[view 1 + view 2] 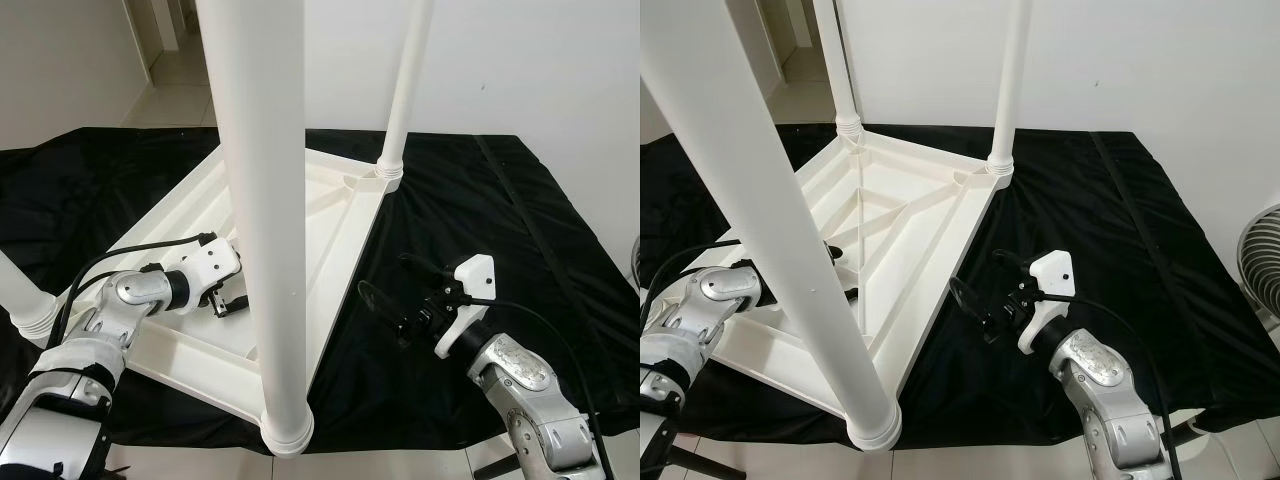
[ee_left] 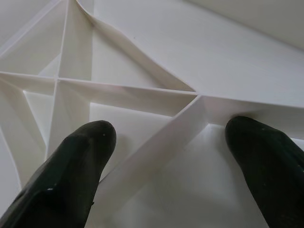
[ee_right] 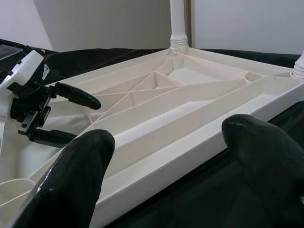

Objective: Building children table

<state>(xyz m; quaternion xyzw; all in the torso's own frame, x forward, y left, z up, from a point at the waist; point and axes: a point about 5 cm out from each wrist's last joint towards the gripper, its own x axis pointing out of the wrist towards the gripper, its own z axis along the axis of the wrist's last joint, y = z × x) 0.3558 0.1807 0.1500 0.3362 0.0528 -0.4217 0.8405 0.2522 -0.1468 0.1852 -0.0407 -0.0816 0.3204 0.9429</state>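
Note:
A white plastic children's table (image 1: pixel 330 220) lies upside down on a black cloth (image 1: pixel 480 200). Its legs stand up: a thick near one (image 1: pixel 265 250), a far one (image 1: pixel 405 90) and another at the back corner (image 1: pixel 840 70). My left gripper (image 1: pixel 232 300) is down inside the ribbed underside, partly behind the near leg. It is open, with its fingers either side of a diagonal rib (image 2: pixel 161 142). My right gripper (image 1: pixel 392 285) hovers open over the cloth just off the table's right edge, pointing at the rim (image 3: pixel 190 152) with nothing between its fingers.
The cloth covers a raised work table under the children's table, with bare tiles (image 1: pixel 170 100) beyond it at the back left and a white wall behind. A fan grille (image 1: pixel 1260 260) stands at the far right. A fourth leg's base (image 1: pixel 20 300) is at the left edge.

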